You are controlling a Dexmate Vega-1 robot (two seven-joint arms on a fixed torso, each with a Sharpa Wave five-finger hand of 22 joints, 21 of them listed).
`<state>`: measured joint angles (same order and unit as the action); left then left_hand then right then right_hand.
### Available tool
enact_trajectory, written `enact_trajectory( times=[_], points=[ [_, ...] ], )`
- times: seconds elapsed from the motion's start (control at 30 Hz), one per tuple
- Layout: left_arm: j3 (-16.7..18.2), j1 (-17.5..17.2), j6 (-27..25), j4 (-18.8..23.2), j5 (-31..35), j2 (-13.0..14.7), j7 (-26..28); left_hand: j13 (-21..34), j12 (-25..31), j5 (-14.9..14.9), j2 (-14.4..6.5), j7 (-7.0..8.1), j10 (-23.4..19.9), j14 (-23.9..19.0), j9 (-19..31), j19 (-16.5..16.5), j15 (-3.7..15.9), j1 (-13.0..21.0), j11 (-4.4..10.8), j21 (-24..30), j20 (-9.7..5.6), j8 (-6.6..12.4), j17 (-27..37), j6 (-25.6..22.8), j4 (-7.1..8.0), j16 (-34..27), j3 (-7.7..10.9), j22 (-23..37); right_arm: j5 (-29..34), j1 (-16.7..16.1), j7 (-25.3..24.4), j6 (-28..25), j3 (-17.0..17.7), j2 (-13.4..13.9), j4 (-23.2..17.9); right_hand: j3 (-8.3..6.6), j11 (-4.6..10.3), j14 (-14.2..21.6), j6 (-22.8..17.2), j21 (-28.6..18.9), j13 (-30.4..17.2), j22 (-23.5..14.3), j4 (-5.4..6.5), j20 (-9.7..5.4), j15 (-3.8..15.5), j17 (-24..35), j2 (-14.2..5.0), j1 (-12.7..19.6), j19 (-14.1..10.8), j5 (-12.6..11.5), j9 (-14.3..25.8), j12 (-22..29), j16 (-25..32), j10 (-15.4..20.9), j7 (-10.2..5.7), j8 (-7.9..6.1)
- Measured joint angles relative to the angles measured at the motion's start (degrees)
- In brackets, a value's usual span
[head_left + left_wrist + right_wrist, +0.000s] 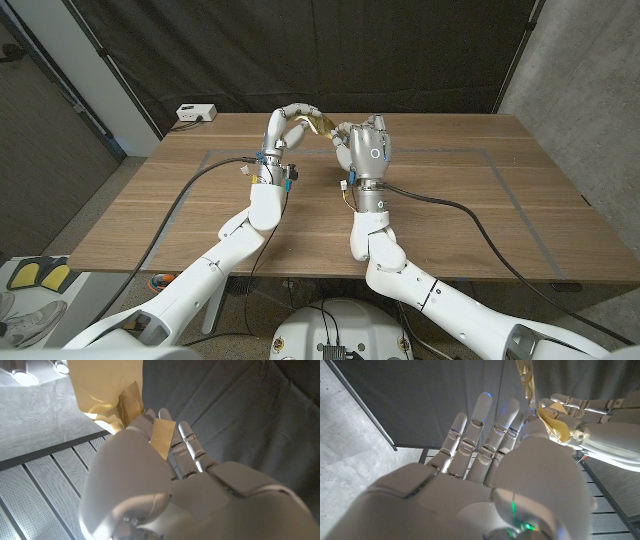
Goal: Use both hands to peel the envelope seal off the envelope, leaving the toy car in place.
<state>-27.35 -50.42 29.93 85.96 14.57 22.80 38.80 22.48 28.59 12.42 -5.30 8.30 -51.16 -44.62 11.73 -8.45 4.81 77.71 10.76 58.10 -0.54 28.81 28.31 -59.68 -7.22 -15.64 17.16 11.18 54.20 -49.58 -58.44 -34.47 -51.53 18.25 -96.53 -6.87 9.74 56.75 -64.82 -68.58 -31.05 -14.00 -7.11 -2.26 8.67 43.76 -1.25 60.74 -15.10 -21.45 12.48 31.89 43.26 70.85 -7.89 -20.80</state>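
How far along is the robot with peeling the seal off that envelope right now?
Done: the envelope is lifted off the table, held up between both hands. In hand: the left hand pinches a tan strip, seemingly the seal, at the envelope's edge, while the right hand grips the envelope. Left: the strip looks still attached, so pulling it free remains. I cannot make out the toy car.

My left hand (285,125) and right hand (366,148) meet above the far middle of the table (470,215), the envelope (322,124) held between them. A box (195,113) lies on the table's far-left corner.
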Motion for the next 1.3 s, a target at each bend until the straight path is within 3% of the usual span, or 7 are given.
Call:
enact_trajectory(
  times=[0.3,0.5,0.93,1.03,1.17,1.27,1.3],
  points=[
    [0.42,0.04,1.71,-0.75,0.04,-0.63,0.63,-0.19,-0.55,0.00,-0.24,1.32,-0.43,0.00,-0.29,0.00,0.00,-0.24,0.39,0.46,0.00,0.01,0.26,-0.89,0.09,0.00,-0.57,0.00,-0.62,0.41,-2.37,-0.17,0.26,-0.20,1.17,-1.87,-1.13,1.86,-4.01,-2.46,-0.13,-0.11,-1.20,0.00,0.65,0.97,-1.72,1.64,0.00,2.15,-1.41,0.00,0.02,3.34,1.14,-0.33],
    [0.70,0.10,2.95,-1.07,-0.47,-1.07,0.66,-0.21,-0.66,0.00,-0.39,1.99,-0.85,0.00,-0.53,0.23,0.00,-0.40,0.41,0.46,-0.23,0.02,0.26,-1.57,0.32,0.58,-0.82,-0.30,1.35,-0.85,-3.87,1.86,3.12,-2.53,3.11,-2.25,-1.19,2.05,-4.69,-3.35,-1.36,-0.27,-1.59,-0.09,0.85,2.17,-2.09,3.23,0.53,3.56,-1.73,0.41,0.64,3.85,1.85,-0.34],
    [1.49,-0.23,4.54,-1.66,-2.18,-2.43,-0.07,0.06,-1.55,0.53,0.00,1.63,-1.78,0.21,-0.39,0.22,0.21,-0.79,0.28,0.46,-0.65,0.25,-0.18,-2.27,0.47,1.43,-1.48,-0.31,14.54,-7.54,-5.22,14.44,18.31,-14.60,7.39,-2.72,-1.20,2.05,-4.59,-4.81,-3.08,-0.53,-1.90,-0.10,0.85,4.11,-2.39,3.83,1.15,5.37,-1.72,0.85,1.52,3.84,1.99,-0.17],
    [1.63,-0.38,4.62,-1.69,-2.18,-2.67,-0.08,0.06,-1.55,0.89,0.00,1.63,-1.86,0.21,-0.50,0.22,0.21,-0.79,0.20,0.46,-0.65,0.25,-0.18,-2.27,0.50,1.45,-1.92,-0.31,16.60,-7.71,-5.28,16.72,18.74,-14.97,7.48,-2.82,-1.21,2.05,-4.77,-5.26,-3.09,-0.53,-1.82,-0.10,0.85,4.40,-2.39,3.83,1.15,5.78,-1.72,0.85,1.52,3.84,2.21,-0.16],
    [1.86,-0.60,4.72,-1.69,-1.70,-2.94,0.36,-0.61,-2.66,1.15,-0.05,2.61,-2.84,0.21,-0.79,0.22,0.21,-0.84,0.46,0.46,-0.65,0.25,-0.18,-3.25,0.82,1.67,-2.26,-0.31,18.65,-9.83,-5.35,19.87,24.21,-19.50,8.33,-2.78,-1.42,2.05,-4.69,-5.93,-2.85,-0.53,-1.78,0.02,0.85,4.42,-2.46,4.06,1.50,6.79,-1.72,0.85,1.52,4.05,2.29,-0.16],
    [1.99,-0.70,4.56,-1.66,-1.19,-3.13,0.83,-0.98,-3.12,1.36,-0.32,2.94,-3.29,0.21,-0.82,-0.09,0.21,-1.11,0.60,0.46,-0.96,0.25,-0.17,-3.58,0.93,1.67,-2.39,-0.30,19.22,-10.92,-5.42,23.31,26.68,-21.65,8.38,-0.67,-1.56,1.89,-4.70,-6.47,-2.42,-0.41,0.65,-0.02,0.89,4.63,-3.11,0.46,2.94,8.94,-1.68,-0.02,1.52,3.90,2.28,0.25],
    [2.01,-0.73,4.43,-1.66,-1.02,-3.19,0.97,-0.98,-3.23,1.36,-0.39,2.95,-3.41,0.20,-0.82,-0.09,0.21,-1.17,0.71,0.35,-0.96,0.25,-0.17,-3.58,1.02,1.67,-2.48,-0.31,19.22,-10.98,-5.43,23.73,26.78,-21.73,8.38,-0.88,-1.87,1.38,-4.79,-6.70,-2.22,-0.37,2.05,0.09,0.81,4.65,-3.06,-1.58,3.21,9.49,-1.29,-0.34,1.52,3.59,2.17,0.58]
  ],
)
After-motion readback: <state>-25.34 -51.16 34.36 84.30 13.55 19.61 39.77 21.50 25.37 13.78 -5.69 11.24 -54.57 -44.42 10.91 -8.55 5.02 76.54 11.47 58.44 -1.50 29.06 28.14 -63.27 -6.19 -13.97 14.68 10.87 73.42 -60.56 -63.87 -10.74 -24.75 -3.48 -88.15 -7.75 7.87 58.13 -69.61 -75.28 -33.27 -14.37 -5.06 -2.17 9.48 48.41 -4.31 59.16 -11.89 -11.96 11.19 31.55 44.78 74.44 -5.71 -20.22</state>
